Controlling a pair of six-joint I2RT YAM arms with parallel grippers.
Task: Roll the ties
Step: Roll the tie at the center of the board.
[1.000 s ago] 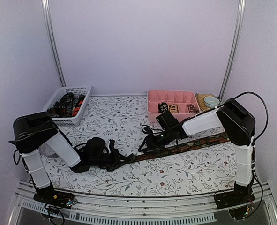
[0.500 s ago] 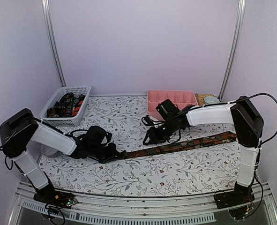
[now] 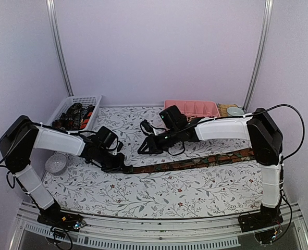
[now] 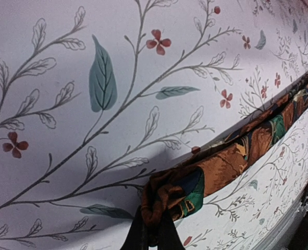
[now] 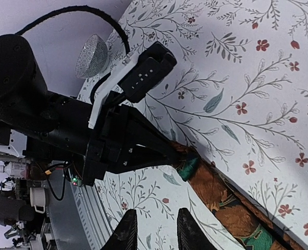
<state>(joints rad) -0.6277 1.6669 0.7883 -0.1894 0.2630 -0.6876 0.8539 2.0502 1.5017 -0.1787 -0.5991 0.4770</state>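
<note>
Brown patterned tie [image 3: 195, 161] lies stretched across the flowered table [image 3: 143, 194].
The left gripper [image 3: 124, 166] is clamped on the tie's bunched end. The right gripper [image 5: 156, 230] hovers near it, fingers apart and apparently empty, though only their tips show.

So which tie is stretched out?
The brown patterned tie, its end pinched by the left fingers; some others sit heaped in the white basket.

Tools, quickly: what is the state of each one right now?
Left tool: closed, holding the tie by its end.
Right tool: open, holding nothing.
</note>
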